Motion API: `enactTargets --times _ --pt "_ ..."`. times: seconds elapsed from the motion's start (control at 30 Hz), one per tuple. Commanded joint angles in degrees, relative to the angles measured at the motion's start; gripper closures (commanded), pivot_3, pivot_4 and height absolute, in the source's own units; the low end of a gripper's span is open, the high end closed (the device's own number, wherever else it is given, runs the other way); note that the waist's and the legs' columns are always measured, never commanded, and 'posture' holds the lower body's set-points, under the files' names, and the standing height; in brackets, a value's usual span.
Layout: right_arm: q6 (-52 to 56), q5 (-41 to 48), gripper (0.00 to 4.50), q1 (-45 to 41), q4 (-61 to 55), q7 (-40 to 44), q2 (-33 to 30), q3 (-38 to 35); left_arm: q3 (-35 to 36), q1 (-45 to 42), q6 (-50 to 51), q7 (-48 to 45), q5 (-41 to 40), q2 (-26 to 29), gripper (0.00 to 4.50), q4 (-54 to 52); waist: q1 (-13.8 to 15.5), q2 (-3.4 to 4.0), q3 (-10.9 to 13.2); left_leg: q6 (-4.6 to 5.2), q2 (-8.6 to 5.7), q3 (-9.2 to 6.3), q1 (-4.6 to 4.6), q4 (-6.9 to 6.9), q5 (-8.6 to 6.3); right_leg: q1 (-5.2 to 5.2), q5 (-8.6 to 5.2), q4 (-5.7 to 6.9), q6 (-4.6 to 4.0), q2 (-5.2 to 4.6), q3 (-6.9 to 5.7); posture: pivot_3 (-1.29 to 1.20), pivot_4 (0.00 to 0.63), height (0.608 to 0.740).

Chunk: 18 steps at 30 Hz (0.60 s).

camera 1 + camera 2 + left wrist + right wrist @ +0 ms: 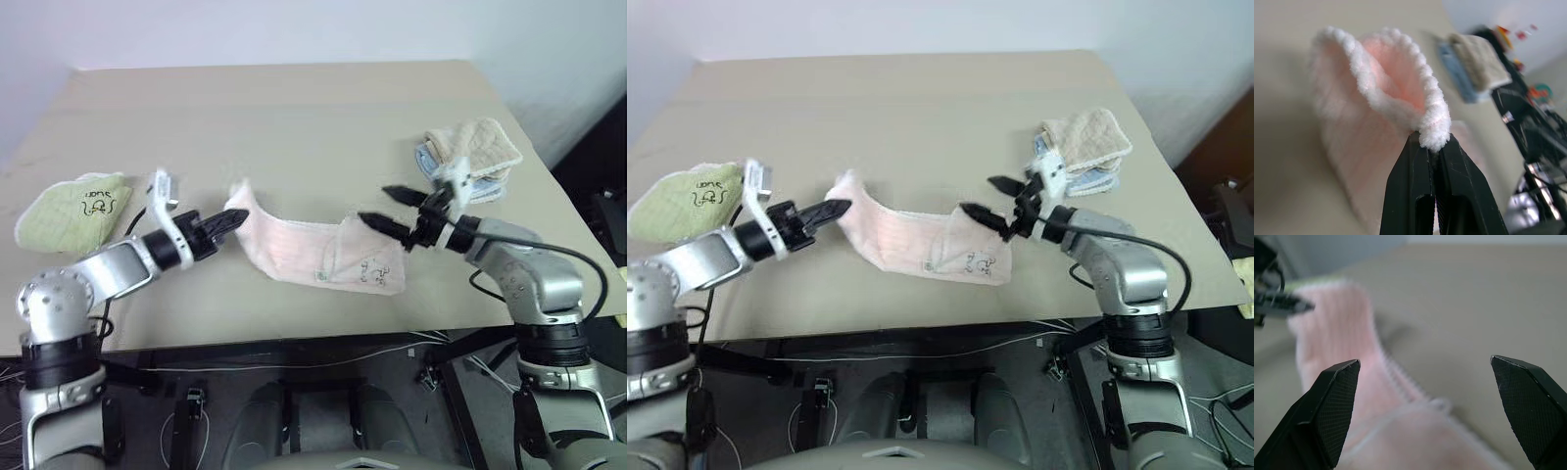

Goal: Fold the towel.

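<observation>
Left wrist view shows you the left gripper point(1436, 147) with its jaws pressed together on the white trim at one end of the towel point(313, 250), so this end is pinched and raised off the surface point(294, 117). In the left eye view the towel lies in the middle of the frame, a little below center, as a long pink band; its left end stands up at the jaws, and its right end lies flat with the printed part on top. The right gripper point(390, 210) has its jaws spread wide and hovers just over that right end, holding nothing.

I judge that you are partway: the right end is already folded over, and the left end is now being brought over. You still need to fold the held left end onto the folded right part and flatten the cloth.

Around it, a light green cloth point(73, 208) lies at the left edge of the frame, and a beige cloth point(475, 145) rests on a light blue cloth point(482, 186) at the upper right, near the right arm. Nothing lies on the towel, but the right pile is close to where this arm works.
</observation>
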Motion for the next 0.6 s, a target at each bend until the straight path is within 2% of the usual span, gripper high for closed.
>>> enactTargets --times 0.03,0.47,0.6 --pt "-0.44 1.45 0.00 0.01 -1.64 -3.24 0.03 -3.67 -4.78 -2.84 1.05 -4.16 0.34 -1.87 4.49 -1.94 0.07 0.01 0.01 0.01 0.01 0.00 0.01 -0.06 0.01 -0.02 0.01 0.00 0.01 0.02 0.00 0.00 0.150 0.740" --pt "-1.60 1.65 0.00 4.12 -5.36 -12.42 1.90 -7.10 -18.98 -15.49 0.42 -18.23 16.91 -10.02 4.49 13.28 0.30 0.00 0.01 0.15 -0.04 0.04 -0.01 0.16 0.17 0.03 0.07 0.13 0.15 0.28 -0.02 0.00 0.150 0.740" --pt "-1.50 1.52 0.00 6.43 -7.21 -14.54 2.64 -7.56 -24.51 -17.48 -0.14 -24.97 22.09 -11.04 4.49 11.48 0.23 -0.01 0.01 0.16 -0.03 0.02 -0.02 0.22 0.17 0.05 0.10 0.18 0.24 0.32 -0.03 0.00 0.150 0.740"
